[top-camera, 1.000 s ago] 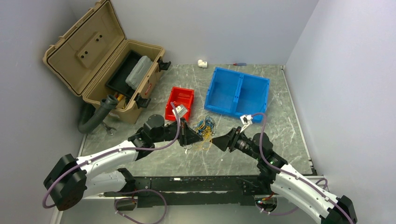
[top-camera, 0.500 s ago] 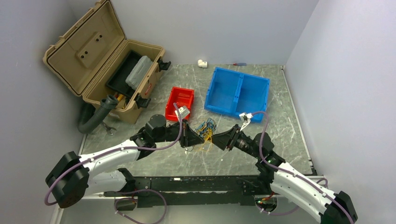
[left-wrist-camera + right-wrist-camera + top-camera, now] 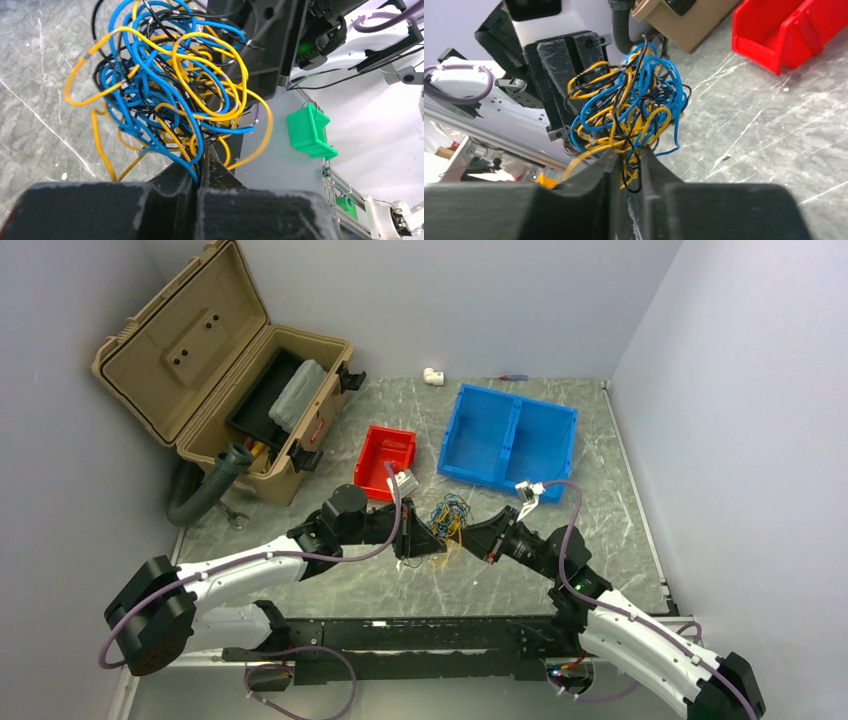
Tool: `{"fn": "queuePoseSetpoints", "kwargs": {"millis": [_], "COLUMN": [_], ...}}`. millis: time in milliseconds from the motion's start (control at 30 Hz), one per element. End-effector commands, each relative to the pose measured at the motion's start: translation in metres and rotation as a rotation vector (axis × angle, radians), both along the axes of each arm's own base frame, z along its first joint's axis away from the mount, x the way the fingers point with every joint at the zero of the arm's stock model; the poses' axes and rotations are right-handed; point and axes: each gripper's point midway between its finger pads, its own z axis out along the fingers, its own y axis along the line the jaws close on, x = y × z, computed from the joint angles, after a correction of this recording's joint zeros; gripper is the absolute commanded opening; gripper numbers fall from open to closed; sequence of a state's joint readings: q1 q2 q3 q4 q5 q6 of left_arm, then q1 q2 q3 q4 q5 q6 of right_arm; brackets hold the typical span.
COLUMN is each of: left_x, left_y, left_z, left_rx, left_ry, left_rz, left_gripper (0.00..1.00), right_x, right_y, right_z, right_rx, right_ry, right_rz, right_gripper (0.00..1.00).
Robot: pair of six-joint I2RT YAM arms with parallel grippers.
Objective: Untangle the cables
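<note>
The cables (image 3: 447, 515) are a tangled bundle of thin blue, yellow-orange and black wires, held well above the marble table between the two arms. My left gripper (image 3: 430, 540) is at the bundle's left side. In the left wrist view the left gripper (image 3: 204, 162) is shut on blue and yellow strands of the cables (image 3: 170, 85). My right gripper (image 3: 470, 532) is at the bundle's right side. In the right wrist view the right gripper (image 3: 631, 162) is closed on black and yellow strands of the cables (image 3: 629, 107). Each gripper faces the other across the tangle.
An open tan toolbox (image 3: 230, 370) stands at the back left, with a black hose (image 3: 205, 490) beside it. A red bin (image 3: 385, 455) and a blue two-part bin (image 3: 510, 435) lie behind the bundle. A white fitting (image 3: 433, 375) and a screwdriver (image 3: 512, 377) lie by the back wall.
My left arm has pushed to the right and the bundle has shifted slightly right with it. My right gripper has turned and risen a little.
</note>
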State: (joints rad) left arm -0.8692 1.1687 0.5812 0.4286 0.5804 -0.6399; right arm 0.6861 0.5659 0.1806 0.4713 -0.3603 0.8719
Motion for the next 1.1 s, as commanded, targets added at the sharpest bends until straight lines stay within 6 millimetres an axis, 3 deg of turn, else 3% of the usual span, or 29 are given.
{"fn": "queuePoseSetpoints", "kwargs": {"millis": [0,67,167,367,467,800,967,1067], "left_x": [-0.006,-0.003,0.002,0.026,0.032,0.039,0.066,0.060], "left_y": [-0.010,-0.007,-0.001,0.027,0.037,0.044,0.089,0.082], "left_z": [0.026,0.023,0.016,-0.003,-0.009,-0.018,-0.046,-0.039], "left_rx": [-0.054,-0.042,-0.019,0.036,0.062,0.127,0.287,0.232], "left_ry": [-0.072,-0.071,-0.054,-0.024,-0.018,-0.015,0.093,0.051], "left_rz": [-0.046,-0.019,0.038,0.259,0.307,0.350,0.652,0.585], "left_gripper": [0.00,0.00,0.00,0.00,0.00,0.00,0.00,0.00], "right_x": [0.002,0.006,0.023,0.047,0.045,0.044,0.040,0.041], "right_y": [0.001,-0.005,-0.023,-0.086,-0.106,-0.143,-0.193,-0.182], "right_z": [0.022,0.020,0.004,-0.027,-0.031,-0.018,-0.035,-0.035], "right_rx": [0.019,0.006,-0.077,-0.228,-0.262,-0.349,-0.413,-0.406], "right_ry": [-0.049,-0.038,0.023,0.157,0.162,0.119,0.258,0.231], "right_rz": [-0.005,-0.048,-0.196,-0.558,-0.637,-0.774,-1.026,-0.968], "right_gripper": [0.11,0.00,0.00,0.00,0.00,0.00,0.00,0.00]}}
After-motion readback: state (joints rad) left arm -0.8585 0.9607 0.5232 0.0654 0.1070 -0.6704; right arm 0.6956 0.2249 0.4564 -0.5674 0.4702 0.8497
